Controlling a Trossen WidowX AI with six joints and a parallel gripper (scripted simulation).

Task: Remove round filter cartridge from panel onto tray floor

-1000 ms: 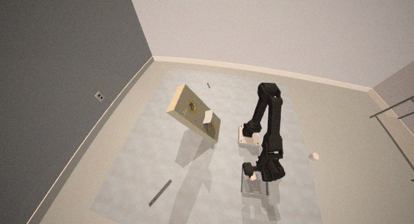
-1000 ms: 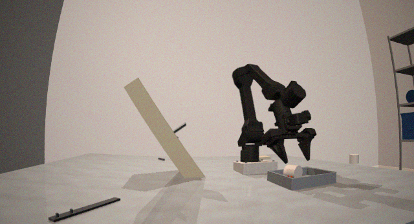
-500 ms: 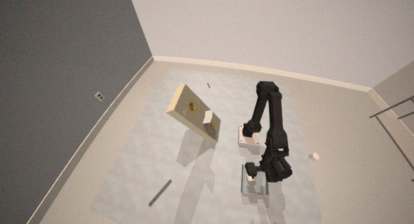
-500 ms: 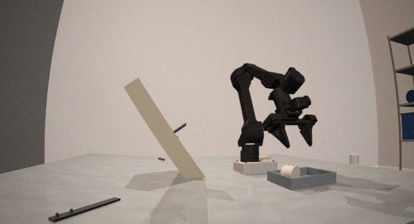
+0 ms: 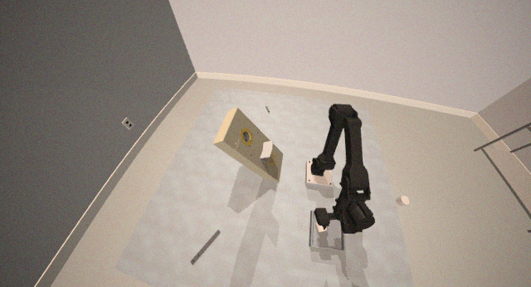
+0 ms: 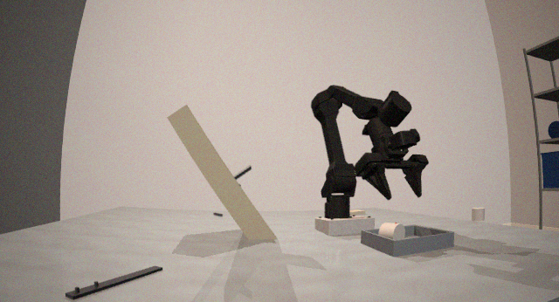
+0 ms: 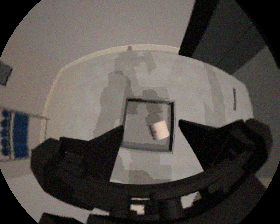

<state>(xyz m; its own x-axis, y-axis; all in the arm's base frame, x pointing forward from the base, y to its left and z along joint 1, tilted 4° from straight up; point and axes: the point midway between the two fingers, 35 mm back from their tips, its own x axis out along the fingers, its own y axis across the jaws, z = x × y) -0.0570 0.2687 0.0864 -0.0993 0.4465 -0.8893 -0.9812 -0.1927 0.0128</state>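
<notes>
The white round cartridge (image 5: 321,228) (image 6: 391,230) (image 7: 160,130) lies on its side inside the grey tray (image 5: 328,248) (image 6: 424,244) (image 7: 146,148), close to one wall. A small red mark shows on it. My gripper (image 6: 404,197) (image 7: 151,125) is wide open and empty, clear above the tray, with a visible gap to the cartridge. The tan service panel (image 5: 255,149) (image 6: 218,175) leans away at the left. It has one yellow-ringed opening (image 5: 246,136) and a second yellow ring (image 5: 272,159) partly hidden behind a raised white flap (image 5: 266,150). The cartridge's slots cannot be made out.
A dark bar (image 5: 205,246) (image 6: 115,282) lies on the table in front of the panel. A small dark piece (image 5: 267,109) (image 6: 217,214) lies behind it. A white cylinder (image 5: 402,201) (image 6: 478,214) stands right of the arm. The arm's base (image 6: 345,227) is beside the tray.
</notes>
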